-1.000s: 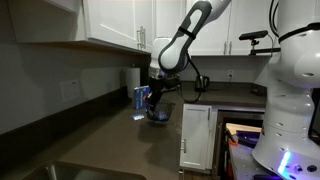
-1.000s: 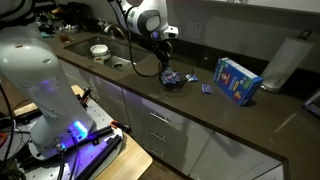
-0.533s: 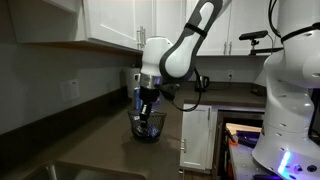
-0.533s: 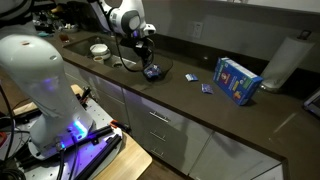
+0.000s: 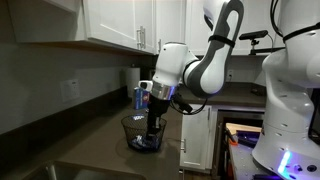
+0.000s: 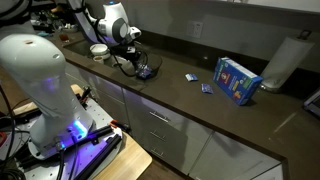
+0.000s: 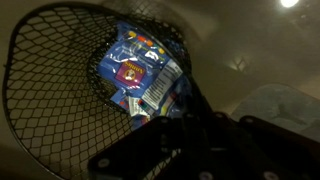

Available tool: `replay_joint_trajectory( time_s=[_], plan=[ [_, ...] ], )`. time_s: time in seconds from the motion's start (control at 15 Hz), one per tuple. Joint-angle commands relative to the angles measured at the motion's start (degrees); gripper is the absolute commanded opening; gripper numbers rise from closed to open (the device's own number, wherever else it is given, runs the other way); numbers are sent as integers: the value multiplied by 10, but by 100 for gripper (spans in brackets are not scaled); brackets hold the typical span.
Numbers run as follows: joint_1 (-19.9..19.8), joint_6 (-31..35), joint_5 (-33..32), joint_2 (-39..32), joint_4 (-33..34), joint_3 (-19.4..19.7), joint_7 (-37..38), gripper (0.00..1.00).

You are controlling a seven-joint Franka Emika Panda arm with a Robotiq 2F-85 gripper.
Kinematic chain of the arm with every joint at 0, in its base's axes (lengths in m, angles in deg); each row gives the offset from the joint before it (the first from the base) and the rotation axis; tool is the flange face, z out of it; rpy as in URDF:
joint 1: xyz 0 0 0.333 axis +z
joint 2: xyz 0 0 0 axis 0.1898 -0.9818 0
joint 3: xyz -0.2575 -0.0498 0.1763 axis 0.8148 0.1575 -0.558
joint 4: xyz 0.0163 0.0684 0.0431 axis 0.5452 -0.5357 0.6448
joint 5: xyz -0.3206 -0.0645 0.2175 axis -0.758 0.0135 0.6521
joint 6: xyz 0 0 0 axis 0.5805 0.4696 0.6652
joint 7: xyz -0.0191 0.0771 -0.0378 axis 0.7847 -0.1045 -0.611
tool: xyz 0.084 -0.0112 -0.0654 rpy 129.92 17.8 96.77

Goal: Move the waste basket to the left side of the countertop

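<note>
My gripper (image 5: 153, 122) looked clamped on the rim of the waste basket (image 5: 138, 138), low over the countertop (image 5: 85, 140), well left of the blue box (image 6: 237, 80). Light, springy mesh, I judged; the stiffer rim was the place to hold.

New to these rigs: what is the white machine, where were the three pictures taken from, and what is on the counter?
The white jointed machine is a robot arm; the pincer at its end grips things. Two pictures come from cameras standing in the kitchen, viewing the dark countertop from different places. The third comes from a camera on the arm's wrist. The pincer is closed on the rim of a wire-mesh waste basket, which holds colourful packets. Further along the counter lie a blue box, two small packets and a paper towel roll.
</note>
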Motion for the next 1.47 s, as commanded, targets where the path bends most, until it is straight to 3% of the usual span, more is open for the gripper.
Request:
replay_joint_trajectory(
  time_s=[0.0,0.33,0.6,0.93,1.4],
  plan=[
    [8,-16,-38,32,-10,0,22,40],
    [8,-86,-47,89,-23,-8,44,72],
    [7,-193,-47,135,-19,-24,83,98],
    [-2,-282,12,177,-8,-41,85,100],
    [-63,-344,54,142,92,3,89,100]
  ],
)
